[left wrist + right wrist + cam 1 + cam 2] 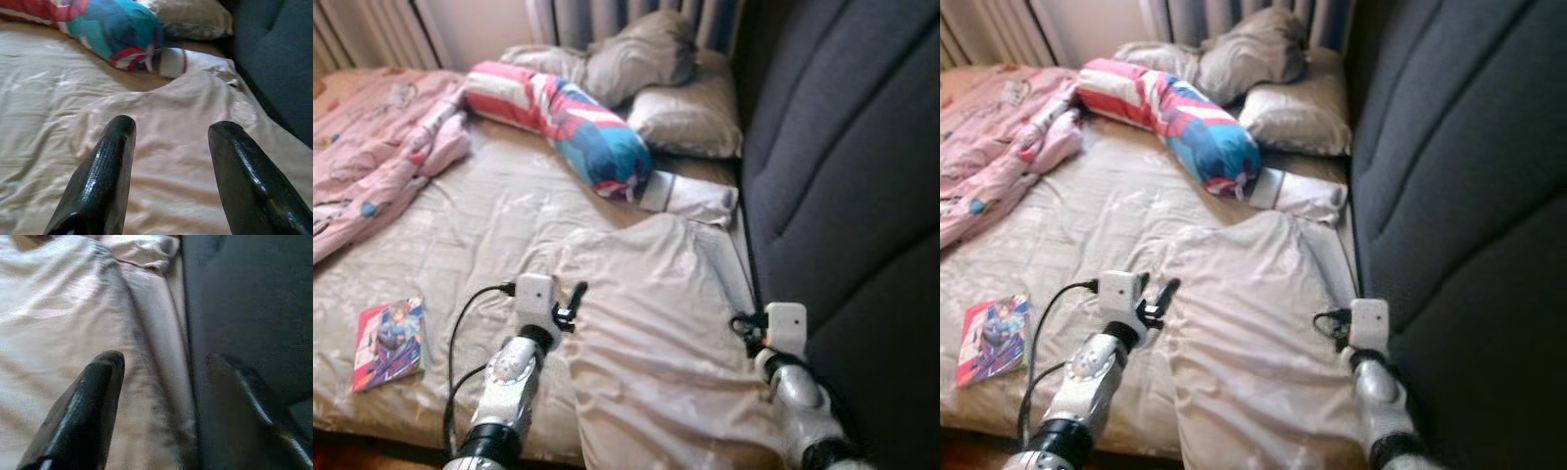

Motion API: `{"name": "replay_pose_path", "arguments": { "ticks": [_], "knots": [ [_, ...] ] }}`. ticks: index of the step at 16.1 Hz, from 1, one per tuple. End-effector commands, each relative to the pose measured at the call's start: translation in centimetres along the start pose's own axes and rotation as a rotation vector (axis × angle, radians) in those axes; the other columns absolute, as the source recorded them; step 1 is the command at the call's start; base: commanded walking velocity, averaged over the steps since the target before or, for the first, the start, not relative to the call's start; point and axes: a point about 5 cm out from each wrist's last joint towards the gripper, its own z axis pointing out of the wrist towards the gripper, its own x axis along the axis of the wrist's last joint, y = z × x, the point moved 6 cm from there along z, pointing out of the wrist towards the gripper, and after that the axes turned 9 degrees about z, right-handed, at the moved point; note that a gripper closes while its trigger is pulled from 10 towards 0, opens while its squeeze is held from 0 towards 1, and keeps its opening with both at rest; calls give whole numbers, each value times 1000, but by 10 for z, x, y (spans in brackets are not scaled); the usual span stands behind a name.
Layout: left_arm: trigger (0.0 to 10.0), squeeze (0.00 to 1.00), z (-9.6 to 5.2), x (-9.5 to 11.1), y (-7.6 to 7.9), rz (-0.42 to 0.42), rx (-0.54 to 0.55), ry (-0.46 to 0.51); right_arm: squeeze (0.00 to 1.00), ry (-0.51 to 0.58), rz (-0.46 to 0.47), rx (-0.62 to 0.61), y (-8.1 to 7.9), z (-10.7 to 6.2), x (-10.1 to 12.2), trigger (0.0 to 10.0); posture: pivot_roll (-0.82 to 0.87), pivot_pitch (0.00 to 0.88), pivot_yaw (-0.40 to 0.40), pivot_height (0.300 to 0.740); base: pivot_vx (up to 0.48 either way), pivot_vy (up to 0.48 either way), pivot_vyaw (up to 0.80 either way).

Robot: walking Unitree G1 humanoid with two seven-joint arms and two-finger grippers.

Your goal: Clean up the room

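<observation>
A big beige pillowcase point(656, 333) is spread on the near right part of the bed point(480, 235), beside the dark headboard point(852, 176). The left gripper point(168, 147) is held well above the pillowcase's left edge, its fingers spread apart and holding nothing. The right gripper point(166, 382) is held over the pillowcase's right edge, fingers apart too. A colourful long pillow point(558, 122) is seen farther away, and a book point(389, 343) is lying near left.

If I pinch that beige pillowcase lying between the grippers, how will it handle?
The beige pillowcase lies flat and wrinkled, so probably limp: it should drape and sag. Its sheen suggests slippery fabric. It looks thin, so probably light.
</observation>
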Motion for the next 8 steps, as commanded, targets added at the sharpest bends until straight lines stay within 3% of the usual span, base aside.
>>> {"name": "replay_pose_path", "arguments": {
  "ticks": [1,2,4,8],
  "knots": [
    [10000,0,0,-6,0,-13,-8,-33,1000,-55,19,-49,6,1,-8,10000,29,187,-19,740,0,0,0],
    [10000,0,2,-4,0,-15,-16,-32,1000,-139,57,-83,7,2,-17,10000,34,195,-16,740,0,0,0],
    [10000,0,1,-1,1,-14,-27,-21,1000,-187,31,-67,4,3,-23,10000,55,230,-6,740,0,0,0],
    [10000,0,-5,-2,1,-12,-40,-23,1000,-214,66,-87,9,3,-24,10000,63,268,6,740,0,0,0]
  ]
}}
